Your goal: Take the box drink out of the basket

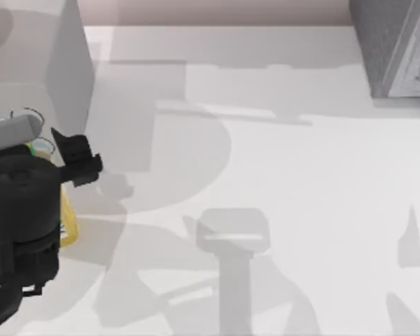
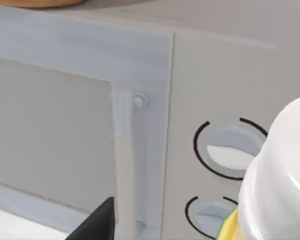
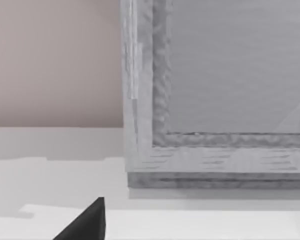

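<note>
Pale surface [image 1: 280,161] carries my left gripper [image 1: 73,164] at its left edge, fingers' state I cannot tell, over the yellow box drink [image 1: 68,222], so lifting clear seems next.

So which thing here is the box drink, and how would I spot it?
Start at the table's left edge in the top view, where the bulky black left arm sits in front of the large white box with two round dials. The small yellow bottle-shaped container with a white cap peeks out beside that arm, the one bright yellow thing among greys.
</note>
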Available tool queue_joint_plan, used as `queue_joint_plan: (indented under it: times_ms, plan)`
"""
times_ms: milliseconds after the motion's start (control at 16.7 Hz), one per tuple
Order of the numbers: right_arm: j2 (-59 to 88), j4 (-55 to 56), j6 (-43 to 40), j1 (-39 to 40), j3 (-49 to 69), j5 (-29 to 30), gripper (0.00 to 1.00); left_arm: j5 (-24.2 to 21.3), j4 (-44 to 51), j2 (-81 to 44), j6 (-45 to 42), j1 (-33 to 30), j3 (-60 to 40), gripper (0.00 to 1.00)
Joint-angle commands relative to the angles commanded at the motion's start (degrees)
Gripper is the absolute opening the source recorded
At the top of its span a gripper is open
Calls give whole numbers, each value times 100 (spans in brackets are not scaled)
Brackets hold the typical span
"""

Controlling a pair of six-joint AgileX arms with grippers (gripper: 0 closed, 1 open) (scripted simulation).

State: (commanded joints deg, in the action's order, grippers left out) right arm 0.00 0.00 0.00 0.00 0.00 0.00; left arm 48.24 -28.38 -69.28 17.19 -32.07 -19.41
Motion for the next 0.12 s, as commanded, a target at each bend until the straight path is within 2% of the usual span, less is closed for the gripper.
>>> queue_joint_plan:
  times_ms: [120]
  plan:
    - [0, 0, 0, 0, 0, 0, 100, 0, 0, 0, 0, 0, 0, 100]
